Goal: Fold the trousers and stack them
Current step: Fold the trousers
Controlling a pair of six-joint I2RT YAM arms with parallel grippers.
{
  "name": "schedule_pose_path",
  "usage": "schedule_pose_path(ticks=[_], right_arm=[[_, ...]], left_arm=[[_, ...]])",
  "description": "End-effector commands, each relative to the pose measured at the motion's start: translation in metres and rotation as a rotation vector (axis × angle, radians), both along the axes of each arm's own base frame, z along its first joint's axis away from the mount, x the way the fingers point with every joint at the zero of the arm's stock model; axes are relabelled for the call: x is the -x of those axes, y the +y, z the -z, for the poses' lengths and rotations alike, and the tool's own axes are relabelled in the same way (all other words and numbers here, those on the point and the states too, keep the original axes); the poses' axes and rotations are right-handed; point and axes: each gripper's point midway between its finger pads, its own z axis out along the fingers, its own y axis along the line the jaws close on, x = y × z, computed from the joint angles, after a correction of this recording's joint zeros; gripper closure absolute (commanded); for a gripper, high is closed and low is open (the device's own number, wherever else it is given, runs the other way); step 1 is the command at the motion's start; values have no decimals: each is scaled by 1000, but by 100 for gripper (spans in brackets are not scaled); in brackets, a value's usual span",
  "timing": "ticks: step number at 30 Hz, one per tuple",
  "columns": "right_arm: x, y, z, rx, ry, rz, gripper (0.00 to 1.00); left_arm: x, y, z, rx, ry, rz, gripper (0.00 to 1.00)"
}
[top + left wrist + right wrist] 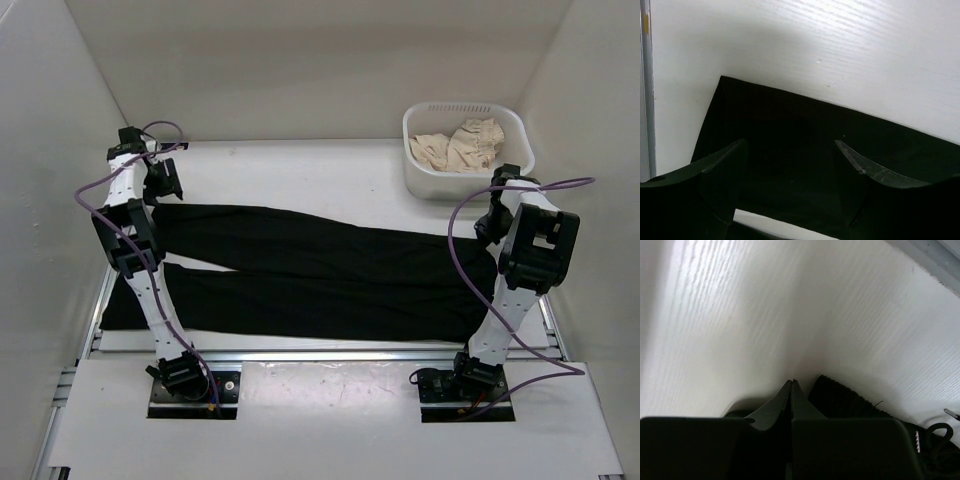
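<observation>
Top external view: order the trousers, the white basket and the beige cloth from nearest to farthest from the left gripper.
From the left gripper:
1. Trousers: right beneath it, leg ends at the left.
2. White basket: far right corner, its left wall closest.
3. Beige cloth: inside the basket, just past that wall.

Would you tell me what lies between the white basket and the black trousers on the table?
A bare strip of the white table between basket and trousers, as the top view shows; the right arm hangs over its right end.
</observation>
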Motion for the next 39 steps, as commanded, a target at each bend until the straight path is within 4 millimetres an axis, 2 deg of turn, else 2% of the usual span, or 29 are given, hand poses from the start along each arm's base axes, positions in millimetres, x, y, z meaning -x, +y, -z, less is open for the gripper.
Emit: schedule_pose_path(ticks=[1,2,6,8,10,11,15,17,18,19,21,23,24,26,28,32,39], right_arm=[[0,-4,-24,49,-37,-24,100],[-2,-3,-24,42,-48,-26,100],[1,-2,-22,40,-39,-26,100],[3,-1,-18,39,-34,-26,100],[3,-1,-19,41,-42,-26,100],[3,-1,-19,41,-42,-26,100],[5,-3,-23,53,-45,-34,100],[9,-2,-21,51,-32,-43,100],[9,-4,-25,64,-40,-41,100],[9,-4,-25,64,-40,-41,100],[9,-6,-28,76,-43,-49,100],[9,-6,-28,76,-43,-49,100],[8,-6,-32,79,-53,-49,100],[11,-6,-32,78,-41,-59,100],[9,-7,-43,87,-69,-67,100],[5,-3,-66,83,-148,-90,100],[2,6,-70,48,-205,-123,100]], left_arm=[[22,6,12,-54,101,-26,21],[22,8,25,-56,125,-28,21],[23,22,43,-119,171,-56,21],[15,34,38,-175,143,-79,28],[6,37,35,-185,105,-83,38],[3,37,33,-187,96,-84,51],[-5,33,24,-188,61,-75,77],[1,31,27,-183,78,-73,78],[3,31,30,-181,86,-72,82],[4,30,21,-185,72,-73,86],[5,27,21,-169,67,-66,86],[3,26,9,-167,41,-64,86],[2,24,9,-159,38,-60,86],[0,23,-9,-161,2,-59,86],[0,23,-20,-166,-20,-60,86],[2,17,-59,-158,-87,-51,86],[13,7,-44,-111,-46,-30,86]])
